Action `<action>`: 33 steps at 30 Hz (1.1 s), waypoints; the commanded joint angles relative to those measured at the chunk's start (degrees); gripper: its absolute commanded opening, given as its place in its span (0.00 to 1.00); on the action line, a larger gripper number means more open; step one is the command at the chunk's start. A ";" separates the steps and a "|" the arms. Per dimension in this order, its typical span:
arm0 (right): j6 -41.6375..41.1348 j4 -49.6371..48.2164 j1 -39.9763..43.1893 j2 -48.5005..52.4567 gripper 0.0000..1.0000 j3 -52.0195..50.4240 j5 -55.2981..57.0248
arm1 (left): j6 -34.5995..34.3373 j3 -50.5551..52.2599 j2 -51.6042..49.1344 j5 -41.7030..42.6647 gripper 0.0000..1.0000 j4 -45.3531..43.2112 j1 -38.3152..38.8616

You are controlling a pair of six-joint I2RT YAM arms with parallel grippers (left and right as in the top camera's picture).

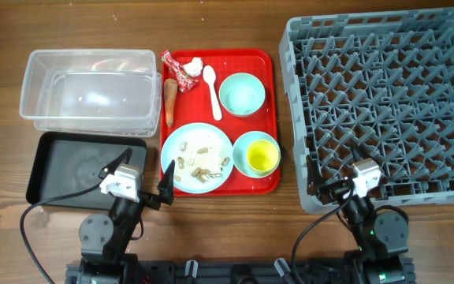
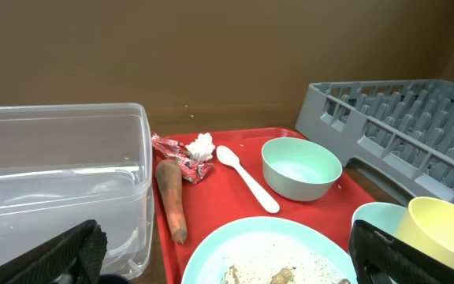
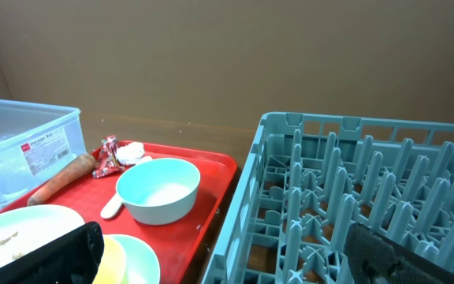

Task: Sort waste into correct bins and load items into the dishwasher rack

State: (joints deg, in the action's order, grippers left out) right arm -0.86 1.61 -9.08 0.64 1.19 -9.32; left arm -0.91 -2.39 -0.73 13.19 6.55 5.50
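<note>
Grey rack [image 1: 385, 95] on the surface, right side: rigid.
Clear tub [image 1: 31, 87] far left. Its sticker [image 3: 44, 143] is too small to read.
Plate [image 1: 191, 138] on red tray [image 1: 273, 118], probably slick; take it by the rim.
Carrot [image 1: 169, 101] firm. Wrapper [image 1: 181, 72] light, crushable.
Left hand [image 2: 223, 260] and right hand [image 3: 227, 256] spread, holding nothing.

On the bench [image 1: 211, 24], a red tray [image 1: 191, 106] carries a wrapper [image 1: 180, 72], tissue [image 1: 196, 65], spoon [image 1: 212, 91], carrot [image 1: 169, 101], mint bowl [image 1: 242, 94], a plate [image 1: 203, 142] with crumbs [image 1: 203, 170], and a blue bowl [image 1: 241, 147] holding a yellow cup [image 1: 262, 158]. The tub [image 1: 89, 91] and black tray [image 1: 69, 166] sit left, the rack [image 1: 385, 102] right.
</note>
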 commanded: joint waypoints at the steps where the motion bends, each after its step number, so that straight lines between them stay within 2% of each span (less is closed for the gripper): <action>1: -0.72 -0.28 -0.07 -0.11 1.00 0.07 0.35 | 0.50 0.57 0.57 -0.15 1.00 -0.13 -0.52; 3: -0.50 -0.48 -0.07 -0.11 1.00 0.07 0.44 | 0.52 0.57 0.57 -0.15 1.00 -0.17 -0.52; 6: 0.87 -0.81 -0.07 -0.11 1.00 0.07 0.79 | 0.48 0.57 0.57 -0.07 1.00 -5.57 -0.52; 9: 0.63 -0.48 -0.07 -0.11 1.00 0.07 0.20 | 0.48 0.57 0.57 5.75 1.00 -5.57 -0.50; 11: 0.61 -2.29 -0.07 -0.11 1.00 0.07 -6.25 | 0.48 0.57 0.57 10.32 1.00 -6.05 -0.50; 13: 0.17 -4.26 -0.07 -0.11 1.00 0.07 -10.01 | 0.46 0.55 0.57 10.34 1.00 -8.52 -0.52; 16: -9.40 -7.17 -0.07 -0.11 1.00 1.07 -6.36 | -0.66 -0.59 0.57 10.34 1.00 -16.09 -0.52; 18: -12.98 -7.13 -0.04 0.04 1.00 3.19 -3.52 | -2.91 -4.07 0.04 9.94 1.00 -15.54 -0.52; 22: -12.85 -4.48 -0.04 4.76 1.00 11.28 -3.13 | -5.79 -16.09 -7.91 6.88 1.00 -5.35 -0.52; 27: -12.61 12.13 -0.04 26.10 1.00 32.09 -3.15 | -5.79 -42.84 -33.68 11.96 1.00 12.46 -0.48; 30: -12.59 24.92 -0.07 41.72 1.00 47.71 -6.19 | -5.79 -59.34 -48.76 24.24 1.00 24.39 -0.48; 32: -12.63 29.18 -0.04 49.37 1.00 54.31 -13.84 | -6.80 -64.00 -54.55 31.54 1.00 25.81 -0.48; 33: -12.87 30.64 -0.07 51.98 1.00 55.76 -17.16 | -9.75 -64.32 -56.35 35.34 1.00 25.33 -0.48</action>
State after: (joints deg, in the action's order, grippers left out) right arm -13.23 29.50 -9.06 46.63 51.79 -16.67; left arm -6.46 -63.00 -52.07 34.35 31.42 5.43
